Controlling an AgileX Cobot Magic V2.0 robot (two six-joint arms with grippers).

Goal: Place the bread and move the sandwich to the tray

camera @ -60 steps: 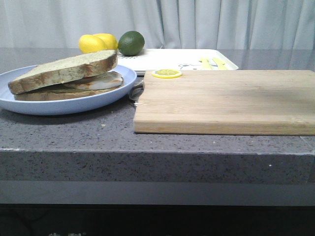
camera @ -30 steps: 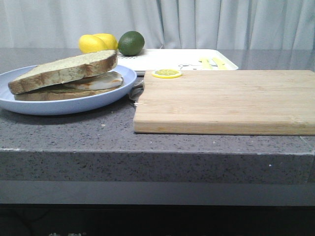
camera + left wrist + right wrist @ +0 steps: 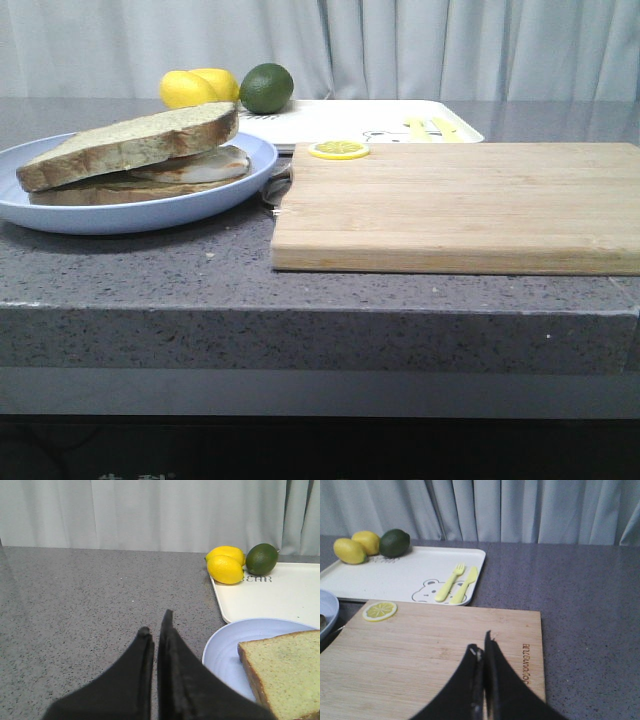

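Observation:
The sandwich [image 3: 135,160] lies on a pale blue plate [image 3: 200,205] at the front left of the counter. Its top slice of bread [image 3: 130,145] rests tilted on the egg filling and the lower slice. The white tray [image 3: 330,118] stands behind the plate. My left gripper [image 3: 156,622] is shut and empty, over bare counter just left of the plate [image 3: 225,655] and the bread [image 3: 285,675]. My right gripper [image 3: 481,641] is shut and empty above the wooden cutting board [image 3: 420,655]. Neither gripper appears in the front view.
The cutting board [image 3: 460,200] fills the front right, with a lemon slice [image 3: 339,149] at its far left corner. Two lemons [image 3: 195,87] and an avocado [image 3: 267,87] sit at the tray's far left corner. A yellow fork and knife [image 3: 451,582] lie on the tray [image 3: 405,575].

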